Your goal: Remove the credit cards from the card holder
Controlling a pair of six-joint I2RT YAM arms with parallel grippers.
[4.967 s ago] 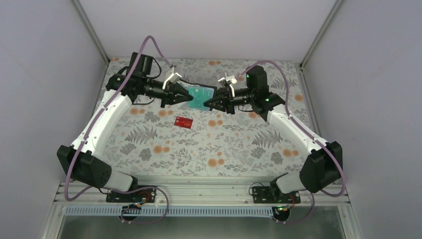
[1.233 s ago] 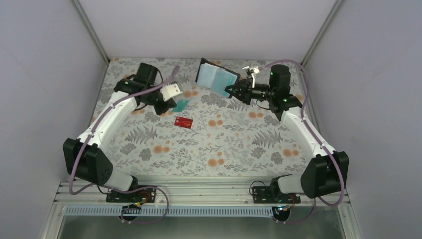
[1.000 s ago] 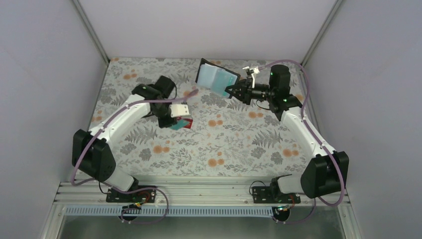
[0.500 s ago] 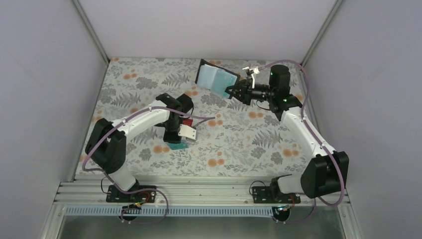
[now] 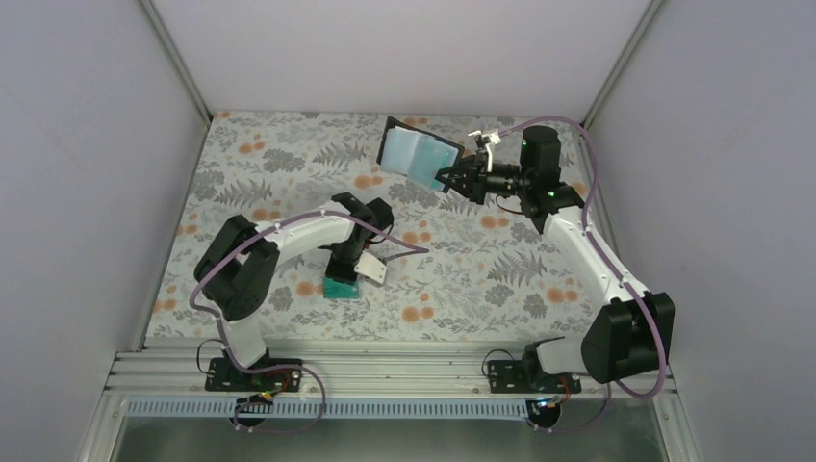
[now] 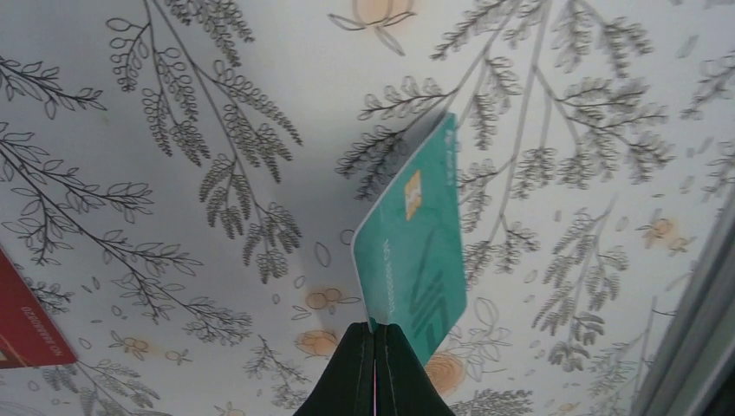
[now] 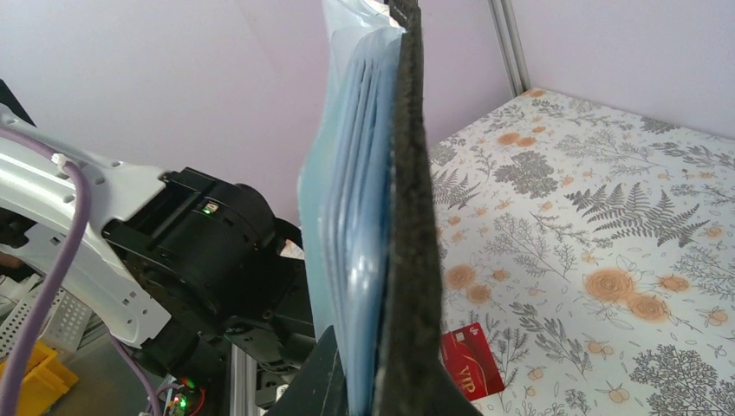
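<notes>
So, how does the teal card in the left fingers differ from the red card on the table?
The teal card has a gold chip; the red card has white print. The left arm's fingers pinch the teal card's edge, tilted over the table; the red card lies flat and free. Both are thin rectangles.

Card holder (image 7: 407, 217) edge-on, upright, lower end clamped in right gripper (image 7: 374, 392); blue-grey pockets face left; red card (image 7: 472, 360) flat on floral table (image 7: 607, 217), just right of gripper; left arm (image 7: 173, 251) beyond, to left.
</notes>
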